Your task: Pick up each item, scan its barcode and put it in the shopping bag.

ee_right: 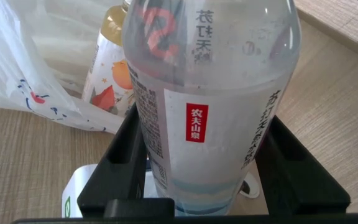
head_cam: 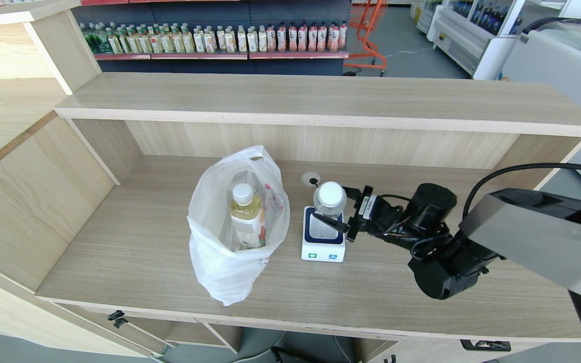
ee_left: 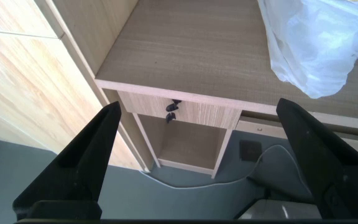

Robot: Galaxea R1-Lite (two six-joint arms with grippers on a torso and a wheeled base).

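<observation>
A clear bottle (head_cam: 330, 198) with a white cap is held upright over the white barcode scanner (head_cam: 323, 242), and my right gripper (head_cam: 343, 209) is shut on it. In the right wrist view the bottle (ee_right: 213, 93) stands between the black fingers (ee_right: 120, 162), with the scanner (ee_right: 79, 190) below. The white shopping bag (head_cam: 235, 227) stands open just left of the scanner, with a yellow-tea bottle (head_cam: 246, 214) upright inside; that bottle (ee_right: 110, 59) and bag (ee_right: 23, 68) lie beyond the held one. My left gripper (ee_left: 201, 168) is held open in front of the counter, higher than its top, away from the bag (ee_left: 319, 43).
The counter (head_cam: 144, 252) is walled by wooden panels at the back and left. A round cable grommet (head_cam: 310, 178) sits behind the scanner. Under the front edge are a drawer with a black handle (ee_left: 173, 109) and an open cubby. Bare counter lies left of the bag and right of the scanner.
</observation>
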